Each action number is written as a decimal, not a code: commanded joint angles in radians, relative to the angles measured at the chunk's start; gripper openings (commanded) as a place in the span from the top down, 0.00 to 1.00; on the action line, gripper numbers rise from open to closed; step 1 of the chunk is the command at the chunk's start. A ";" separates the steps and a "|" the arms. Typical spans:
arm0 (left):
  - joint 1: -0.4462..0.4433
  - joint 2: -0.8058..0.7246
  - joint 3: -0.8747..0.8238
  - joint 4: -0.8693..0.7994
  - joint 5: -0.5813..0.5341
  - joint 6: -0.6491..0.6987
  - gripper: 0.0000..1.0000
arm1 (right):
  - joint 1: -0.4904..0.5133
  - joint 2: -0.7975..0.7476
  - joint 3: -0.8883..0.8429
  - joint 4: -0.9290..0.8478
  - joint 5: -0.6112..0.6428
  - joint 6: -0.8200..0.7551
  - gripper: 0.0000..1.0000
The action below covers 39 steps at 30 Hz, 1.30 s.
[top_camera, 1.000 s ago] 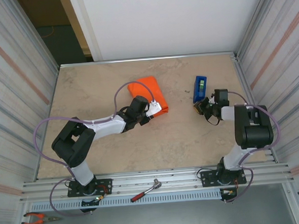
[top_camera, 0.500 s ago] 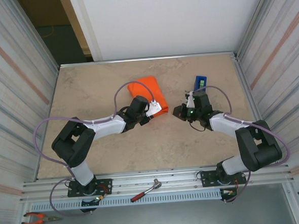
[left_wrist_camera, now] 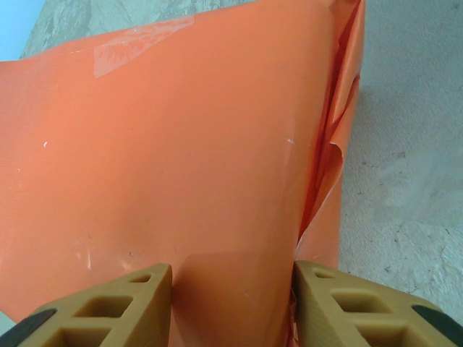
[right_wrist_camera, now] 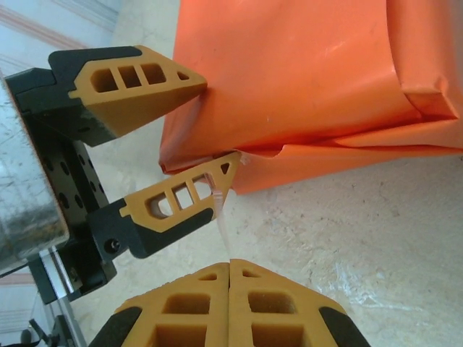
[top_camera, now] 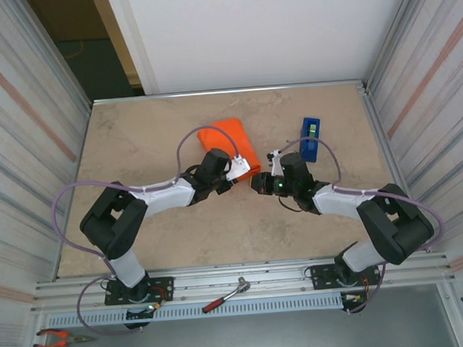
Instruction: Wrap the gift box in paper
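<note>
Holding the paper (top_camera: 228,142) by its near end with my left end effector (top_camera: 243,170): jaws part-way apart and clamped across the fold, one finger on top, one under the loose bottom flap. The paper sits on the bench (top_camera: 150,131), about mid-way across, folded into a flat parcel with the gift box inside it, by my judgement. Its long axis seems to run from the clamped near-right end away toward the far left. My right end effector (top_camera: 257,183) is pressed fully closed, just beside the left one at the near-right of the paper's end, tips aimed at it. A thin clear strip (right_wrist_camera: 222,224), tape I reckon, is pinched between those closed tips and runs up to the flap edge by my left lower finger (right_wrist_camera: 137,211). Left arm is on the paper; right is near but apart from it. Next move, as I read it: carry the strip onto the flap. That lower finger lies between my right tips and the seam, so it is the obstacle. Blue tape dispenser (top_camera: 309,139) stands off to the right, well apart from the paper. Left arm's cable (top_camera: 184,145) loops over the paper.
</note>
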 commanded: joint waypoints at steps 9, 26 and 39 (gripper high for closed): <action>-0.009 -0.016 -0.011 -0.112 0.002 -0.038 0.55 | 0.029 0.079 0.003 0.178 0.084 0.033 1.00; -0.009 -0.010 -0.003 -0.130 0.005 -0.043 0.56 | 0.039 0.160 0.031 0.261 0.095 0.060 1.00; -0.018 -0.008 0.000 -0.141 0.002 -0.046 0.56 | 0.034 0.233 0.059 0.315 0.093 0.088 1.00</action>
